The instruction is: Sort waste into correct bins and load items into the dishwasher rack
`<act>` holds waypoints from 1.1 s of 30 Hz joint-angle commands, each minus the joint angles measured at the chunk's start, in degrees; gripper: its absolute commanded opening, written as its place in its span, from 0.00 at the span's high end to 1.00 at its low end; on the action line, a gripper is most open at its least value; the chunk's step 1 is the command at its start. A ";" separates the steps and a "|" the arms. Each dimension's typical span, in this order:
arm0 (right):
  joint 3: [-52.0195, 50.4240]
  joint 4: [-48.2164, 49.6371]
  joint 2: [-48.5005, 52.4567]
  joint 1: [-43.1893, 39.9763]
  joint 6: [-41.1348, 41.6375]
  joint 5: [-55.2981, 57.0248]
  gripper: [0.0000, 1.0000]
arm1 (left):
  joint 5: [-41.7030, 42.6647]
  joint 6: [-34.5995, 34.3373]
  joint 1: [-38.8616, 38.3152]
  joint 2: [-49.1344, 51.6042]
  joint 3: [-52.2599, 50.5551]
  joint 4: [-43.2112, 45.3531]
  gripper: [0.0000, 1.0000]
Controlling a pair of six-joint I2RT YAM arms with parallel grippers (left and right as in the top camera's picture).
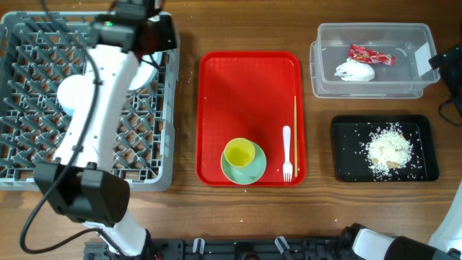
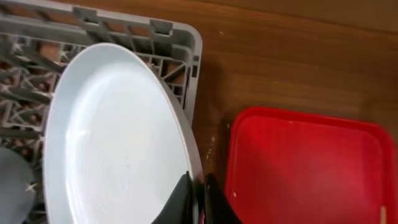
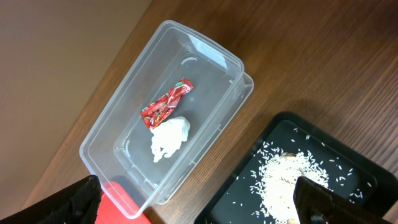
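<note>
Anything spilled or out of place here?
Nothing stands out. Wrapper and tissue lie in the clear tub; rice is confined to the black tray; cup sits in the saucer on the red tray, fork and chopsticks beside it.

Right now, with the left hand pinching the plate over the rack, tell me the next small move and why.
Probably ease the plate down into the rack before letting go. The left hand is shut on its rim, it stands tilted at the rack corner near the red tray, and I cannot see it seated.
</note>
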 commanded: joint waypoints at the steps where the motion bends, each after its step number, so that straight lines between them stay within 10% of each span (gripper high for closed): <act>1: -0.04 0.09 0.37 -0.09 0.39 -0.11 0.00 | 17.84 2.19 5.68 -0.24 0.07 0.00 0.96; 17: -0.04 0.09 0.37 -0.09 0.39 -0.11 0.00 | 44.09 2.16 15.32 -0.26 0.07 -1.05 0.96; 33: -0.04 0.09 0.37 -0.09 0.39 -0.11 0.00 | 37.22 5.35 13.51 0.00 0.07 -4.17 0.96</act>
